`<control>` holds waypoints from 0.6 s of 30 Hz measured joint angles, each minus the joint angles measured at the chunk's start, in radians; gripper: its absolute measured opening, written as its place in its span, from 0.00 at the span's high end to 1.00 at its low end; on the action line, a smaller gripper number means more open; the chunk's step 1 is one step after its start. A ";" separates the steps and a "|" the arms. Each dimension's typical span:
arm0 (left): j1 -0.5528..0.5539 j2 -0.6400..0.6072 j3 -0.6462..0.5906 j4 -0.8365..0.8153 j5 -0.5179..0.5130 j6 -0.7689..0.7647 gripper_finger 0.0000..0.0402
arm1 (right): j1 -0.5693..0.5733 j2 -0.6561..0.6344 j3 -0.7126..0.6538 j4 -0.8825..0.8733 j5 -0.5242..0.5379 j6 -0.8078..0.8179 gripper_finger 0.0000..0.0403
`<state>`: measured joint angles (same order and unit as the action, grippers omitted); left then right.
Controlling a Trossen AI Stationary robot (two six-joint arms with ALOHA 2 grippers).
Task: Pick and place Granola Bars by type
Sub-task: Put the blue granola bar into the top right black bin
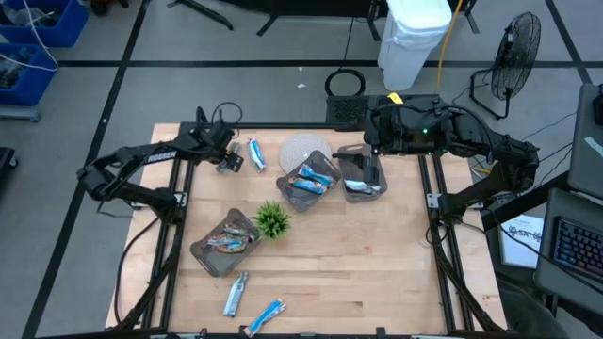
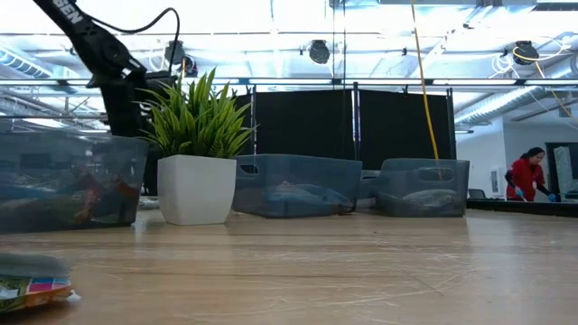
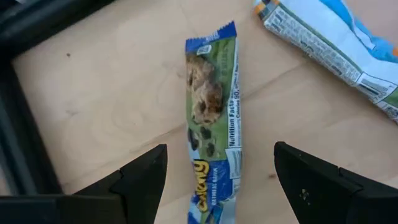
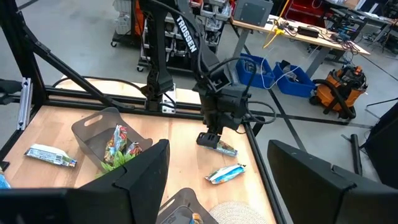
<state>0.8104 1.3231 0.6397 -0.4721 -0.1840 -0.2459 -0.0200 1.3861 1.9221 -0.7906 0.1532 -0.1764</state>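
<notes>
The wooden worktop (image 1: 377, 273) spreads under me, three grey trays on it: one near the front left (image 1: 224, 243), two toward the back (image 1: 308, 181) (image 1: 362, 176), all holding Granola Bars. Only the high view takes in the whole spread; the low view turns the trays into murky tubs on either side of the potted plant (image 2: 194, 149), their contents too dim to sort. Two loose bars (image 1: 236, 293) (image 1: 267, 316) lie at the front edge. My right claw (image 1: 369, 155) hangs part open over the back right tray, gripping nothing. My left claw (image 1: 229, 162) is down at the worktop's back left, fingers spread wide either side of a green-and-blue bar (image 3: 212, 118). My wrist view cuts off its near end, but I am not touching it. Another blue bar (image 1: 255, 154) lies just beside.
</notes>
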 joint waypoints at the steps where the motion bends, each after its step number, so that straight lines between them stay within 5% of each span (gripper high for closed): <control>1: 0.000 0.000 -0.012 0.015 0.001 -0.001 0.27 | 0.000 0.000 0.000 0.000 0.000 0.000 0.35; 18: 0.001 0.000 -0.131 0.145 0.025 -0.054 0.27 | 0.000 0.000 0.000 0.035 0.000 0.000 0.35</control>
<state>0.8112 1.3228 0.5088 -0.3268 -0.1588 -0.2998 -0.0200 1.3861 1.9221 -0.7557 0.1532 -0.1766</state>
